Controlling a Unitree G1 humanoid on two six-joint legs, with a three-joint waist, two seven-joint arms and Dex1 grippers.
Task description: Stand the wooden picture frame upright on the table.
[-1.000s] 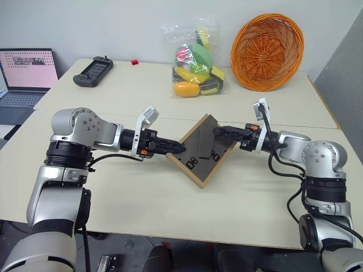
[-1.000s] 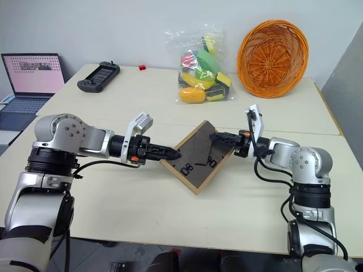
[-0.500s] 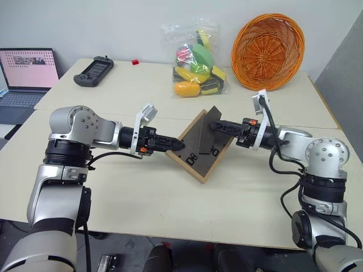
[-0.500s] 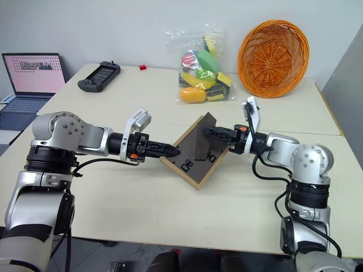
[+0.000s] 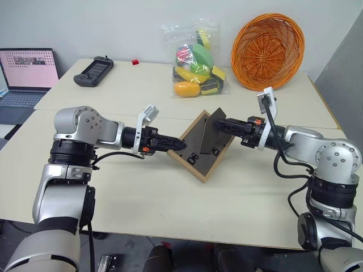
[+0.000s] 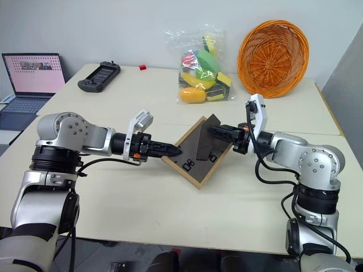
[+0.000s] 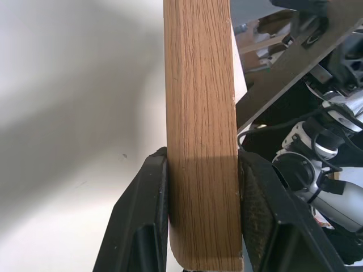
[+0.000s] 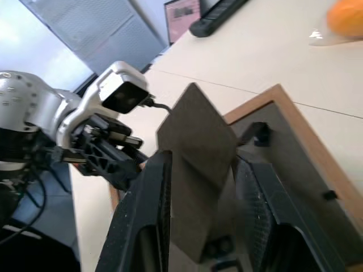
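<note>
The left hand (image 5: 180, 145) is clamped on the picture frame (image 5: 198, 160) edge, the right hand (image 6: 212, 131) part open around its fold-out stand (image 5: 211, 131); next, lower it onto the desk (image 5: 170, 198) standing

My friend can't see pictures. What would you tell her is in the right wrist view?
The right gripper is part open around the fold-out stand of the wooden picture frame, swung up off its dark back board. Beyond it, the left gripper is at the frame's far edge, over the table.
</note>
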